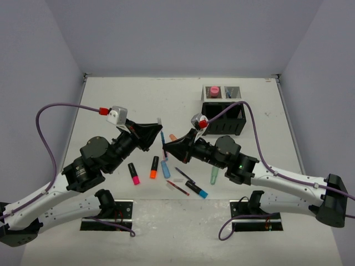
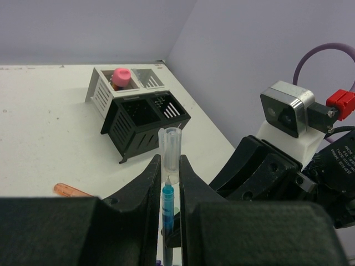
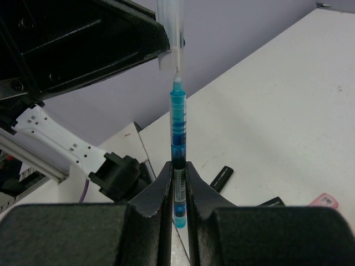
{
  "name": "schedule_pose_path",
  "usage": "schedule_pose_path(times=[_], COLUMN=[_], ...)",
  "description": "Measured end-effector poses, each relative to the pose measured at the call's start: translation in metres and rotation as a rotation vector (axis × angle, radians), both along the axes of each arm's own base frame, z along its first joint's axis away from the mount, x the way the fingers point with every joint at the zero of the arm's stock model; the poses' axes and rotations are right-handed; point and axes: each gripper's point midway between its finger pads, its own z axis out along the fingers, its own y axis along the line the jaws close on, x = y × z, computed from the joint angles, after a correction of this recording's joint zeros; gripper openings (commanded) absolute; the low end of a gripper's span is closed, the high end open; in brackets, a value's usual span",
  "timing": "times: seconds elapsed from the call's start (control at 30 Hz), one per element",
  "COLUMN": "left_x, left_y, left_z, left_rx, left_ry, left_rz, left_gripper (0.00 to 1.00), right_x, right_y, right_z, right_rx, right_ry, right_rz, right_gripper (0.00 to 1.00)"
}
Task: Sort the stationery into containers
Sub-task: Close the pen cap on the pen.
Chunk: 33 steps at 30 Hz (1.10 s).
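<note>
My left gripper [image 1: 158, 125] is shut on a clear pen cap [image 2: 170, 143], its open end facing a thin blue pen [image 2: 167, 205]. My right gripper [image 1: 171, 142] is shut on that blue pen [image 3: 177, 119] and holds it in the air over the table's middle. The pen's tip sits right at the cap's mouth [image 3: 170, 25]. In the wrist views the left gripper [image 2: 170, 164] and right gripper [image 3: 177, 169] each clamp their item. The black mesh organizer [image 1: 227, 127] stands at the back right, with a pink glue stick [image 1: 213, 90] in a pale compartment.
On the table below the grippers lie a pink highlighter [image 1: 133, 173], an orange one [image 1: 153, 167], a blue one [image 1: 166, 168], a red pen [image 1: 177, 187], a black-and-blue pen [image 1: 197, 189], a mint highlighter [image 1: 213, 175] and a peach one [image 2: 72, 190].
</note>
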Motion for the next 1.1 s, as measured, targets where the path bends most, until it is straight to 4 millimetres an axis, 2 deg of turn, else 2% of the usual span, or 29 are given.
schedule_pose_path(times=[0.3,1.1], left_x=[0.000,-0.002], left_y=[-0.002,-0.007], left_z=[-0.006,0.005], left_rx=[0.008,-0.094], left_ry=[0.005,-0.014], left_rz=[-0.006,-0.031], left_gripper=[0.00,0.00], right_x=[0.001,0.008], right_y=[0.001,-0.005], right_z=[0.006,0.030], right_rx=[0.007,-0.049], right_ry=[-0.004,-0.043], right_rz=[-0.001,-0.029], right_gripper=[0.00,0.00])
